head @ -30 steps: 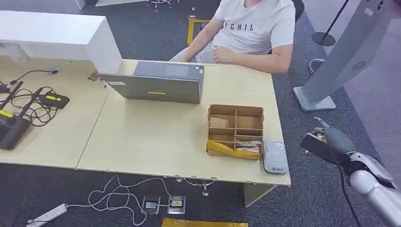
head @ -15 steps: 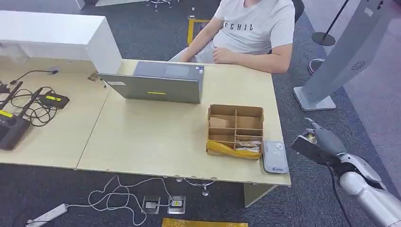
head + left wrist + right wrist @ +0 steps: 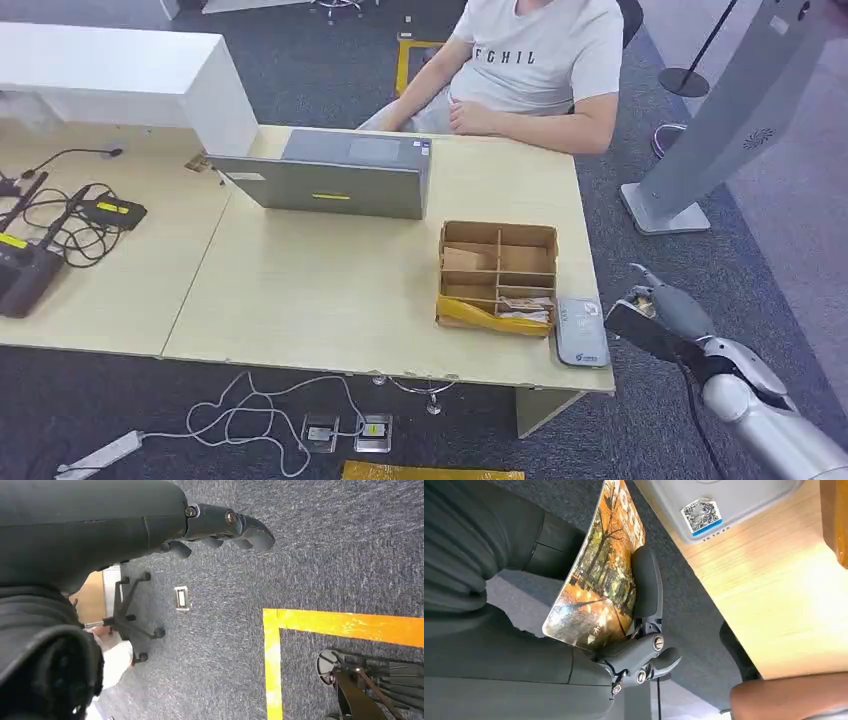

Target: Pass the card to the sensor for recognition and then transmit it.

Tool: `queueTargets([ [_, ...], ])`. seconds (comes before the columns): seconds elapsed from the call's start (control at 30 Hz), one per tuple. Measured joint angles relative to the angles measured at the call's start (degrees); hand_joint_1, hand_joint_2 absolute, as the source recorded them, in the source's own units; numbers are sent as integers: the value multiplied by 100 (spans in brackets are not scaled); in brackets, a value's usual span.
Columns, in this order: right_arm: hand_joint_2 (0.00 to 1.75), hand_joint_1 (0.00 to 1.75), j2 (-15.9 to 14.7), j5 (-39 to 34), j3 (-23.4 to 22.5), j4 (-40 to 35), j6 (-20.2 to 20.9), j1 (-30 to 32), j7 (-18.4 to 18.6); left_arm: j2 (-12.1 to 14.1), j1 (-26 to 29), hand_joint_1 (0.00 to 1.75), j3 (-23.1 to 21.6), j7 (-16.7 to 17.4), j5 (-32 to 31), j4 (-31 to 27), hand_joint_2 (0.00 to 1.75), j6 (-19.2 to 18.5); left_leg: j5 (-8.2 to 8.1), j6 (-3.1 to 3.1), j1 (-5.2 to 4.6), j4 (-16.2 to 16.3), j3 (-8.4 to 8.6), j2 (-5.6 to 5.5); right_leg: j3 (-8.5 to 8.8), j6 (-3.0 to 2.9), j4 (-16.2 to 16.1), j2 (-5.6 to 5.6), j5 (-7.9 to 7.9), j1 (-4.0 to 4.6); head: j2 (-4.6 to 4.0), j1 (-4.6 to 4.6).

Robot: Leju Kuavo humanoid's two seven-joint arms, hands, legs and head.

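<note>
Right hand (image 3: 672,308) pinches the glossy autumn-print card (image 3: 596,575), off the table's edge just beside the flat grey sensor pad (image 3: 581,331). Sensor lies inward, toward the table. Left hand (image 3: 220,527) hangs with curled fingers, holding nothing.

The robot's right arm (image 3: 775,425) is a rounded silver tube, ending in a right hand (image 3: 668,312) with a pale grey shell and a black slab-like front. A thin black cable (image 3: 697,412) runs down beside the forearm. Close up, the dark grey fingers (image 3: 647,585) hinge on small silver screws, and the left hand (image 3: 220,527) has the same dark, screw-jointed fingers.
</note>
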Motion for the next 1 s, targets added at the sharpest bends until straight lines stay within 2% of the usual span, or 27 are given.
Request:
queueTargets([
  [0.53,175,175,79,-127,0,15,18,82,168,2,-6,0,-105,7,-13,0,0,-55,0,0,0,0,0,0,0,0,0,0,0,0,0,0],
  [1.0,175,175,350,-352,63,199,-127,131,-164,2,-10,0,-125,107,11,0,0,28,0,0,0,0,0,2,0,-1,0,1,0,0,0,0],
])
